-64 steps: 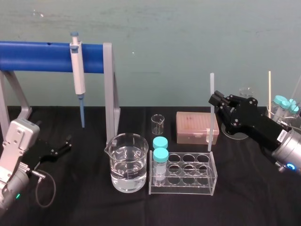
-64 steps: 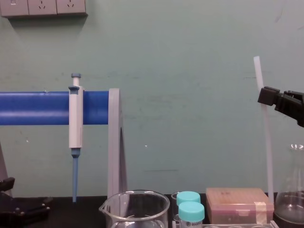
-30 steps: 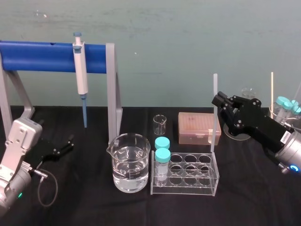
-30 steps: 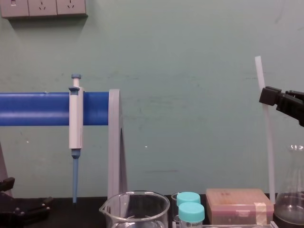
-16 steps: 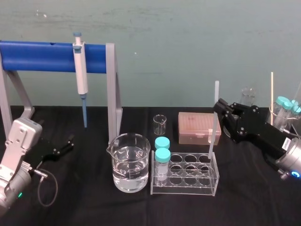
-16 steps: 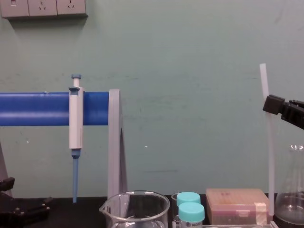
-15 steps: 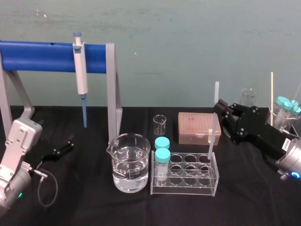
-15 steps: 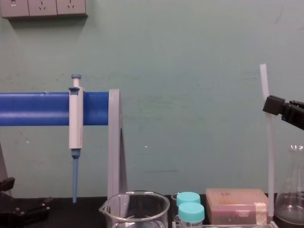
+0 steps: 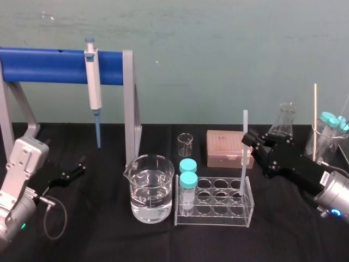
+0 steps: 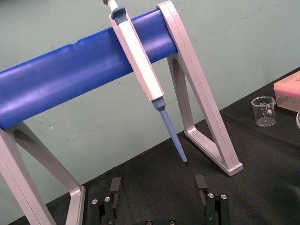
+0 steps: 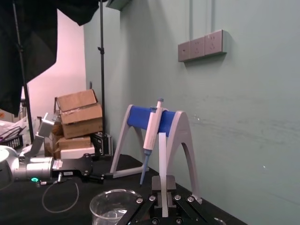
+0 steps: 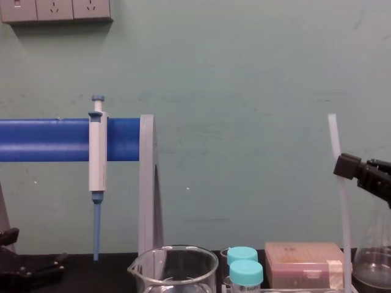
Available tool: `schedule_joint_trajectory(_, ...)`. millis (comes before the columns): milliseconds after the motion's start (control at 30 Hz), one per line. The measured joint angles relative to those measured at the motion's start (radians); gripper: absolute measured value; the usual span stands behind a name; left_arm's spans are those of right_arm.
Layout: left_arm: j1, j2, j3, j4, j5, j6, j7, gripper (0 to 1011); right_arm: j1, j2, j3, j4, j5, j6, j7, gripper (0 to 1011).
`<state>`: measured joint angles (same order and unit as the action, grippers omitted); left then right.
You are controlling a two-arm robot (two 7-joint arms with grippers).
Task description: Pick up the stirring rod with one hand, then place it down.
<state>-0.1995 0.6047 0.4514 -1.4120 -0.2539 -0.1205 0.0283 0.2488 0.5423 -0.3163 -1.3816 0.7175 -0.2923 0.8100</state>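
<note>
The stirring rod (image 9: 243, 158) stands nearly upright at the right-hand end of the clear tube rack (image 9: 214, 218). Its lower end is down among the rack's right-hand holes, though I cannot tell which hole, nor whether the tip touches the bottom. The right gripper (image 9: 250, 141) is just above and behind the rack's right end, clenched on the rod above its middle, with a stretch of rod sticking up past the jaws. In the right wrist view the rod (image 11: 162, 154) runs straight up between the closed fingers (image 11: 170, 182). From the chest view the rod (image 12: 339, 201) leans slightly, with the gripper (image 12: 349, 170) clamped on it from the right, above the rack.

The left gripper (image 9: 76, 169) lies low on the black table (image 9: 98, 240), well to the left of the rack. Its jaws are spread wide, holding nothing, as the left wrist view shows (image 10: 158, 187).

Two vials with teal caps (image 9: 187, 176) sit in the rack's left column. A glass beaker of water (image 9: 150, 188) stands just left of the rack. Behind the rack are a small empty beaker (image 9: 185, 144) and a pinkish box (image 9: 224, 147). A pipette (image 9: 94, 82) hangs from a blue bar (image 9: 49, 58), far behind and to the left of the rack.
</note>
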Motion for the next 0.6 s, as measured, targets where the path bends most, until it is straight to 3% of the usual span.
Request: schedule_joint_trajectory(600,0.0,0.0,0.0,0.0,0.0,0.0,0.0,1000,0.017,-0.037,-0.014,0.062,-0.026,-0.013,-0.012,62)
